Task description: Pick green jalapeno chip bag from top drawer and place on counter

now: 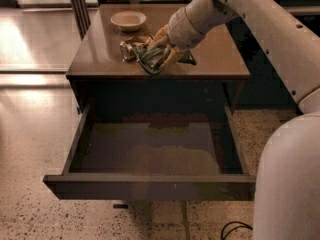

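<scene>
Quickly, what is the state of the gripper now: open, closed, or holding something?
Gripper: closed, holding the green jalapeno chip bag low over the front part of the counter.

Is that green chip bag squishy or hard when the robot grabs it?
Probably squishy: the bag looks crumpled in the pincer, at the front of the counter. Likely light too, being so flat. It shouldn't roll, unlike maybe the can beside it.
</scene>
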`<state>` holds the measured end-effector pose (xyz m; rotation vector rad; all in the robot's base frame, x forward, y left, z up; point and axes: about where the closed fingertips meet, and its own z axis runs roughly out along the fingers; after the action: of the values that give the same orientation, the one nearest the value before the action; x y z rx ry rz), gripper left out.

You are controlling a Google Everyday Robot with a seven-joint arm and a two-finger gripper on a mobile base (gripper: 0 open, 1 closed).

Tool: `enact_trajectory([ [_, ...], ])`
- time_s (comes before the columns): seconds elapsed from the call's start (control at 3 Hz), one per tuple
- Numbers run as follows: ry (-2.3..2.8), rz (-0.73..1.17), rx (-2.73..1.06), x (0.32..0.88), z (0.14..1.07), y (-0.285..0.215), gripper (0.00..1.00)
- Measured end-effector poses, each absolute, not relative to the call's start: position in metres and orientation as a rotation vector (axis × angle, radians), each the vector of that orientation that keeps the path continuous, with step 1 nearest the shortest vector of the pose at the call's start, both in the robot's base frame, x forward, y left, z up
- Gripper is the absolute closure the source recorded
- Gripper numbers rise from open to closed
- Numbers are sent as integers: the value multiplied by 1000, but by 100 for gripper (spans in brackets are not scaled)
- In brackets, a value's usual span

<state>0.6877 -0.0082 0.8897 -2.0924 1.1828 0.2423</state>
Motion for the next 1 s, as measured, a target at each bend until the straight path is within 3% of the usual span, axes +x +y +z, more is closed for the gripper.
enact_trajectory([
  [1.0,1341,172,-2022,773,877,-74,100],
])
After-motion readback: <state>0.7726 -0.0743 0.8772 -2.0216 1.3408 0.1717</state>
